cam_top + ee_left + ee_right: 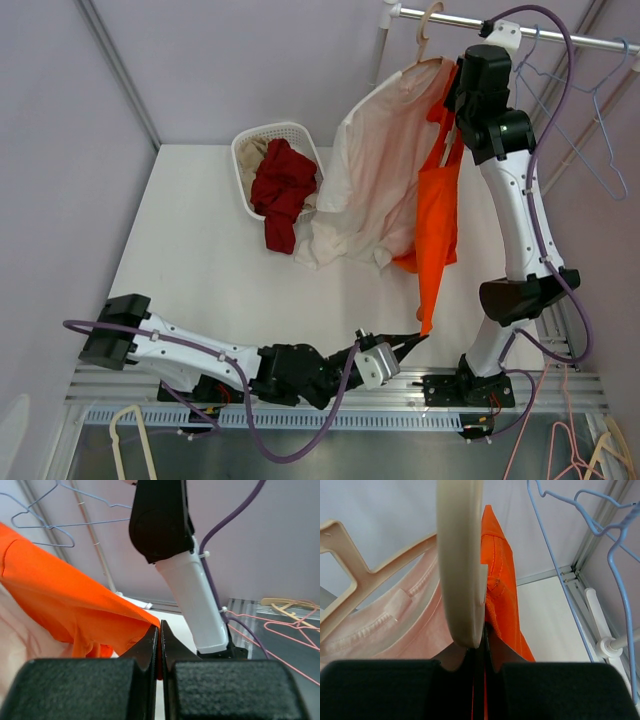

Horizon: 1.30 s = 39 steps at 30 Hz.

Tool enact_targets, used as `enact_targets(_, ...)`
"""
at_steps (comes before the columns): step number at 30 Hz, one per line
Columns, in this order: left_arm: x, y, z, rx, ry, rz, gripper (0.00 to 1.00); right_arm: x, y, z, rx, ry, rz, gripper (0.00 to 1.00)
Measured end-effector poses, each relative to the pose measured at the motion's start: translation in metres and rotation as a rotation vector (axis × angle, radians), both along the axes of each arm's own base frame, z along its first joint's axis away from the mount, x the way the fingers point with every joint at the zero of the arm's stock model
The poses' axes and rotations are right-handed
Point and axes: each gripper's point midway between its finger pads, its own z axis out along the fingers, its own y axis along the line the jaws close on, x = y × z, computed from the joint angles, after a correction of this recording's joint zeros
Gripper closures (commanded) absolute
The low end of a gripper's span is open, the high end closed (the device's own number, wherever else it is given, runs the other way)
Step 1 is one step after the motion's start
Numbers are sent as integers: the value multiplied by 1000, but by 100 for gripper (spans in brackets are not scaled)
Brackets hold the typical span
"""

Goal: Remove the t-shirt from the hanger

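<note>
T-shirt [437, 215] orange | left claw [159, 635] pinches hem | right claw [479, 647] clamps it, seemingly, at hanger [460, 570] | basket [262, 133]: red cloth [282, 182]

Plain lilac-grey walls [250, 60] stand behind and to both sides of the pincers. The white table [200, 270] is ahead of the left pincer [418, 341] and below the right pincer [480, 652]. A metal clothes rail [600, 43] runs off to the right beside the right pincer. An aluminium corner post [115, 70] is far left of both. Slotted aluminium rails [130, 385] lie at the table's near edge, on the right in the left pincer's view. The grey floor [400, 455] is behind the left pincer. The light is soft and even.
</note>
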Motion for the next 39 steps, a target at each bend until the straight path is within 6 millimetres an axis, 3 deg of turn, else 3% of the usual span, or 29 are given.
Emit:
enact_targets(6,8,-2,-14,41,-21,56,97,-4,1,9,11,-25,6,100)
enact_targets(8,9,-2,-27,64,-21,66,87,-7,1,14,18,-33,13,100)
enact_targets(9,10,-2,-33,77,-18,68,70,-9,2,18,24,-41,17,100)
enact_targets(10,9,-2,-41,88,-9,64,23,-10,2,23,32,-53,22,100)
enact_targets(11,9,-3,-48,104,-7,63,4,-12,3,29,44,-69,27,100)
enact_targets(12,9,-4,-55,115,1,63,0,-15,3,34,50,-82,30,100)
enact_targets(15,14,-6,-68,140,20,92,1,-26,4,48,65,-113,45,100)
enact_targets(19,33,3,-68,134,17,158,1,-46,4,70,80,-162,60,100)
enact_targets(23,63,20,-46,82,24,228,0,-63,5,80,87,-177,75,100)
enact_targets(27,103,42,-17,-2,40,318,0,-67,9,80,94,-175,87,100)
enact_targets(30,130,52,-10,-24,40,380,0,-68,15,80,99,-175,102,100)
enact_targets(39,186,32,-27,7,15,435,0,-84,21,80,106,-173,139,100)
